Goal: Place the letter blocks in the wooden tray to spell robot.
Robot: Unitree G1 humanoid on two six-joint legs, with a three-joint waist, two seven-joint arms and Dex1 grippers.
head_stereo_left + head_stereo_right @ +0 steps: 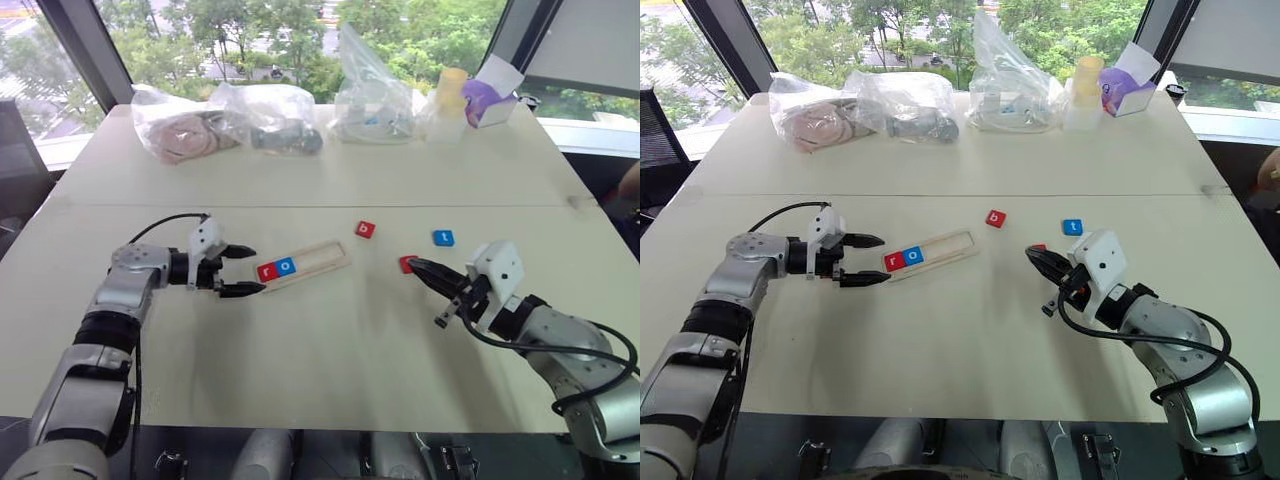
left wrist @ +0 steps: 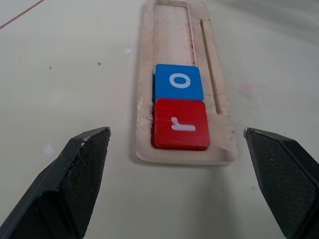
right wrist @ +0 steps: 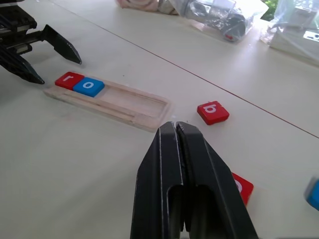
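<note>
Wooden tray (image 1: 318, 262) slanting rightward-away, left gripper's (image 1: 240, 270) jaws wide, right gripper's (image 1: 414, 264) closed, empty.

This looks like an office or lab room set up for robot trials, several floors up. A broad pale table (image 1: 330, 180) fills the middle of the frame, made of two tops joined along a seam. Behind it, across the top of the frame, tall windows (image 1: 250, 40) with dark slanted frames look down on trees (image 1: 920, 30) and a street. Clear plastic bags (image 1: 230, 120) of odds and ends, a stack of cups (image 1: 452, 90) and a purple box (image 1: 485, 100) sit along the table's far edge. A black chair (image 1: 660, 135) shows at the left edge.
</note>
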